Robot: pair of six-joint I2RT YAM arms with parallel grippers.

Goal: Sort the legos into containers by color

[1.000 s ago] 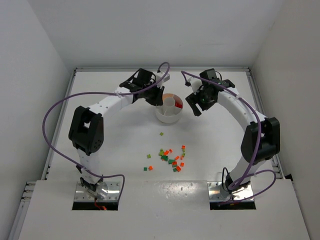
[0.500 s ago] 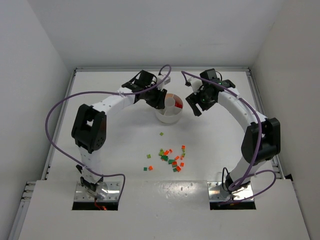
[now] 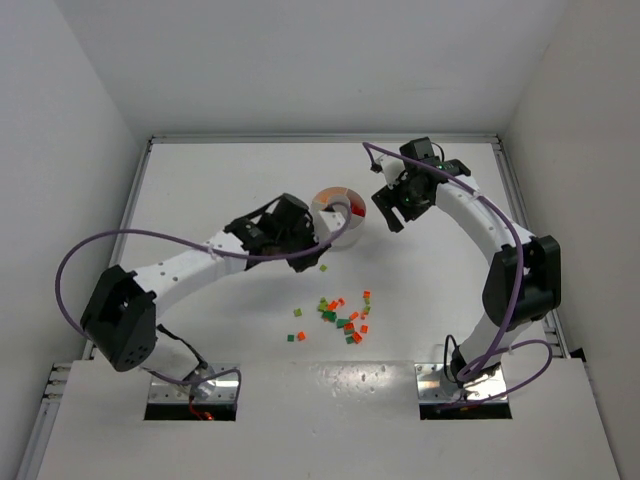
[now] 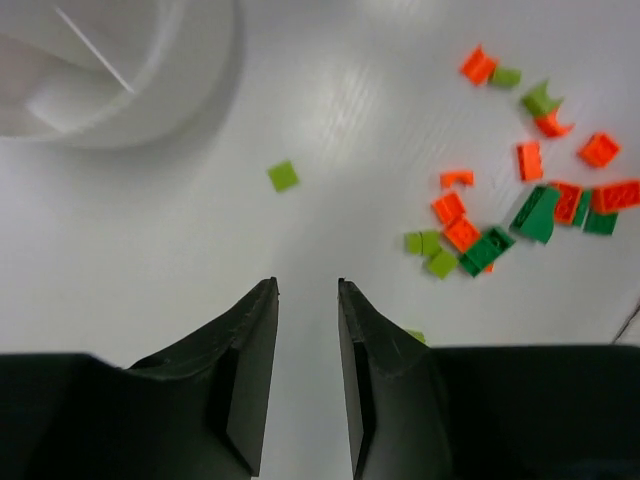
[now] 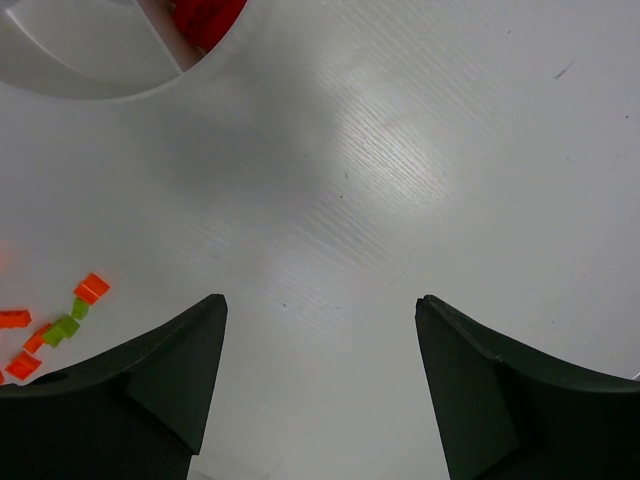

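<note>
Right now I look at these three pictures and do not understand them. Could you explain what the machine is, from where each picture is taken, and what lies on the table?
These are two robot arms bolted at the near edge of a table. The overhead picture shows both; the other two come from cameras on the wrists, looking past each gripper's dark fingers. The left gripper stands narrowly open, the right gripper wide open; neither holds anything. On the table lie small legos in orange and green, and a round white dish with compartments, one holding red pieces.
</note>
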